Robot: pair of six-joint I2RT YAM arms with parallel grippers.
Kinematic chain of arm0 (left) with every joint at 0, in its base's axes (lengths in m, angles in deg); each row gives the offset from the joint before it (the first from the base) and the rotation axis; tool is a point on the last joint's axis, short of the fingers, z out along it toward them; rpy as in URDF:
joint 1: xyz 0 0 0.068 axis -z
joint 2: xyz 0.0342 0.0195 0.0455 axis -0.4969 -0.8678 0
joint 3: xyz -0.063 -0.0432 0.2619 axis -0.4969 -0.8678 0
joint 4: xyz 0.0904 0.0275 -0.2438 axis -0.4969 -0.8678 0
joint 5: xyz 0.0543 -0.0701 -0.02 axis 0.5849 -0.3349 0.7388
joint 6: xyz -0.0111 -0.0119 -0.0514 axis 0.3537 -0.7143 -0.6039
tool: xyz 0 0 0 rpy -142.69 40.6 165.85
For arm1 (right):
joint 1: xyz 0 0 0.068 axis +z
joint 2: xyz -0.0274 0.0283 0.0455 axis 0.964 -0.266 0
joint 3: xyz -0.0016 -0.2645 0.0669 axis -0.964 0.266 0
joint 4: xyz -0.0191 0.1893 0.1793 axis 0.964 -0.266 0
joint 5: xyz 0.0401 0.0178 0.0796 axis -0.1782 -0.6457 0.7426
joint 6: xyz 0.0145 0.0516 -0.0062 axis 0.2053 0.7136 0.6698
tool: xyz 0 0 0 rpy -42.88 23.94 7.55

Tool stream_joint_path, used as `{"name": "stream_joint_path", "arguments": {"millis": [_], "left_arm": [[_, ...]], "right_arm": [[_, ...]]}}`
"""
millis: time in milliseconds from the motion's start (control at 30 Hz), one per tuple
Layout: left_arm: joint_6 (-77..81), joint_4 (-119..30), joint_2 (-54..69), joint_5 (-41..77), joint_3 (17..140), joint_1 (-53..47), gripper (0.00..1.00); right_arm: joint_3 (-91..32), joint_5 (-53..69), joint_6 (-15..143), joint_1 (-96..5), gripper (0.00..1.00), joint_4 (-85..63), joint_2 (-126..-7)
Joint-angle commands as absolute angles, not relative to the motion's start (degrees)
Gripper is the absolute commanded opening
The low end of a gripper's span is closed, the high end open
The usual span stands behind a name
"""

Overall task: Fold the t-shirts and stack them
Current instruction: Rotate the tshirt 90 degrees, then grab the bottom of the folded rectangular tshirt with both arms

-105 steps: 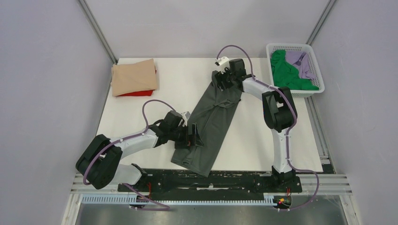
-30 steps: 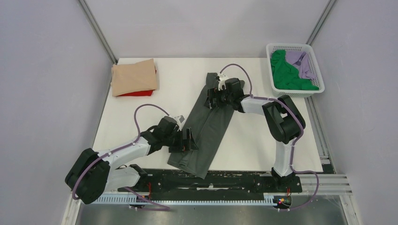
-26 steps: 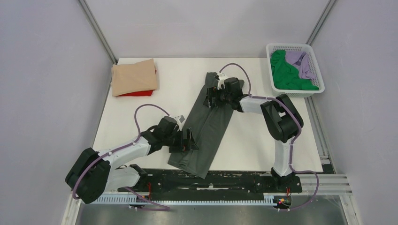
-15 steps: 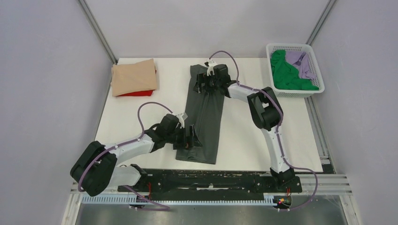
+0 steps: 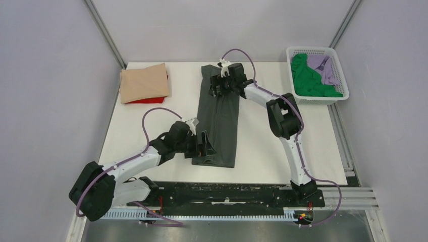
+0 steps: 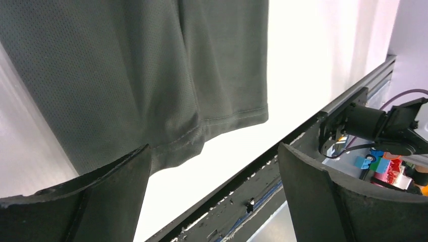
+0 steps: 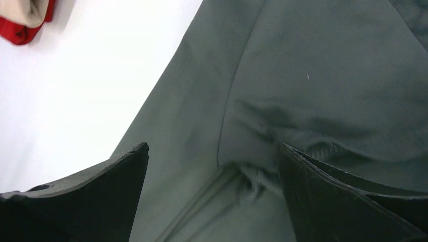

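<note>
Sitting at the near left hem of the dark grey t-shirt (image 5: 220, 121), left tool (image 6: 213, 151) is spread wide, nothing clamped. Over the shirt's far end, right tool (image 7: 213, 146) is also spread wide, cloth under the gap. Shirt lies as 1 long narrow strip on the surface (image 5: 151, 131), running near to far. Far left, tan t-shirt (image 5: 144, 83) sits folded on red t-shirt (image 5: 146, 100). Far right, green t-shirt (image 5: 309, 81) and lilac t-shirt (image 5: 319, 63) are bunched in the white basket (image 5: 310, 49).

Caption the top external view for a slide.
Left pincer and right pincer, both open, at opposite ends of dark grey t-shirt; tan shirt stacked on red shirt.
</note>
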State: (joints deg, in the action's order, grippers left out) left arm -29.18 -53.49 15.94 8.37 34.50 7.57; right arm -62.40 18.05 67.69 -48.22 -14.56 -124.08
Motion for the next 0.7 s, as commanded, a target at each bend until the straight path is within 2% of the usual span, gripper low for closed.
{"name": "stream_joint_path", "arguments": {"millis": [0, 167, 367, 500, 667], "left_arm": [[-29.1, -58.0, 22.0, 10.3, 36.3, 7.8, 1.00], [-29.9, -65.9, 24.7, 16.7, 36.5, 7.0, 1.00], [-31.9, -69.3, 24.3, 18.6, 34.5, 3.8, 1.00], [-32.7, -68.5, 23.1, 18.5, 32.6, 2.7, 1.00], [-31.9, -68.0, 20.9, 17.2, 31.7, 2.7, 0.83]], "right_arm": [[-56.0, 17.3, 62.9, -48.7, 0.98, -15.9, -107.3], [-40.1, 18.5, 63.3, -48.6, 0.98, -13.1, -89.5], [-6.7, 10.7, 69.0, -45.5, 0.98, -7.9, -66.0], [11.0, 9.2, 74.0, -40.5, 0.98, -6.2, -55.7], [17.7, 7.7, 74.8, -31.4, 0.94, -12.1, -52.5]]}}
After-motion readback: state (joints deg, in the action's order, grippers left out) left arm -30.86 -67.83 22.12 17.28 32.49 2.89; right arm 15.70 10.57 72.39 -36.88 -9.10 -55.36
